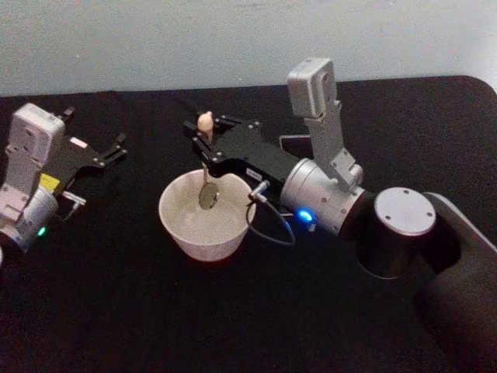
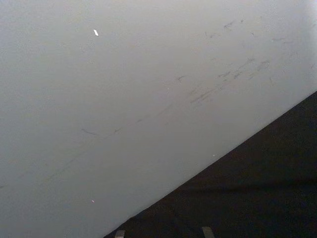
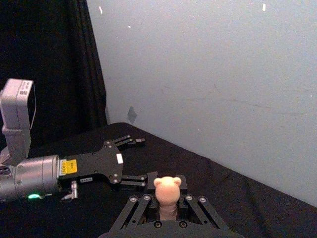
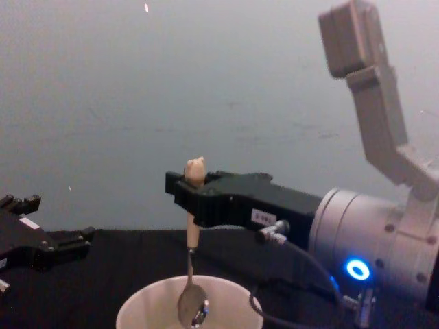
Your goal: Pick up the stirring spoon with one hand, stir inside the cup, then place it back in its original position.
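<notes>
The stirring spoon (image 1: 206, 167) hangs upright with its shiny bowl dipped below the rim of the cream-white cup (image 1: 177, 230). In the chest view the spoon (image 4: 193, 236) runs straight down from the little animal knob to the bowl, which sits near the middle of the cup (image 4: 140, 306); I cannot tell whether it touches the bottom. The right gripper (image 1: 203, 137) reaches in from the right above the cup, its fingers clenched on the beige handle just under the knob. The right wrist view shows the bear-shaped top standing up between the fingers of that gripper (image 3: 167, 210). The step in hand looks like the stir itself. Done well, it wants small, slow circles near the cup's centre, with the stem vertical and the height steady, so the bowl does not knock the thin wall and push or tip the light cup on the black surface (image 1: 116, 311). The grip is high on a slim handle, so sideways drag could swing the spoon. The left gripper (image 1: 93, 134) is parked well apart on the left, fingers spread and holding nothing.
</notes>
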You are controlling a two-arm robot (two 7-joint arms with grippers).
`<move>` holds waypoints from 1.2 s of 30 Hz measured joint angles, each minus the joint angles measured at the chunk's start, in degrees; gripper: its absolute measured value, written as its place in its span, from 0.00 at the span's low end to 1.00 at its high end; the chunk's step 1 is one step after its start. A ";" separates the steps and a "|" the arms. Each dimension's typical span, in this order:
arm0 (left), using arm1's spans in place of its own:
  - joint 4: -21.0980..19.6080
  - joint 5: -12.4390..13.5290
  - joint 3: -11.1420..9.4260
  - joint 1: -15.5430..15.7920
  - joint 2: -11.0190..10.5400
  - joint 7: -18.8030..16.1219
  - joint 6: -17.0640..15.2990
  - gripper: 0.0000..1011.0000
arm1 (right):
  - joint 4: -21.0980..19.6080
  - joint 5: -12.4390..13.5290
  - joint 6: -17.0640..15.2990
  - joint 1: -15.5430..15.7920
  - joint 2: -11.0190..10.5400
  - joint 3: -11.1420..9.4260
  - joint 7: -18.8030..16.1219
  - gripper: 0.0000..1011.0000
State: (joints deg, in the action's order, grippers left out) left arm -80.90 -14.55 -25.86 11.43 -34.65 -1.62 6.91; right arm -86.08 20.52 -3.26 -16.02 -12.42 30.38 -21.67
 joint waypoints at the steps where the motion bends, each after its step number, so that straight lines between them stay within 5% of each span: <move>1: 0.00 0.00 0.00 0.00 0.00 0.00 0.00 0.99 | 0.00 0.00 0.00 0.00 0.00 0.00 0.00 0.21; 17: 0.00 0.00 0.00 0.00 0.00 0.00 0.00 0.99 | 6.35 -2.41 3.58 -0.57 3.05 0.71 -0.41 0.21; 36: 0.00 0.00 0.00 0.00 0.00 0.00 0.00 0.99 | 5.21 -3.07 3.32 0.67 2.36 -1.37 -0.47 0.21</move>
State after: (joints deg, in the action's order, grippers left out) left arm -80.90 -14.55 -25.86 11.43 -34.64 -1.62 6.91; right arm -80.87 17.45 0.05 -15.35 -10.07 29.01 -22.14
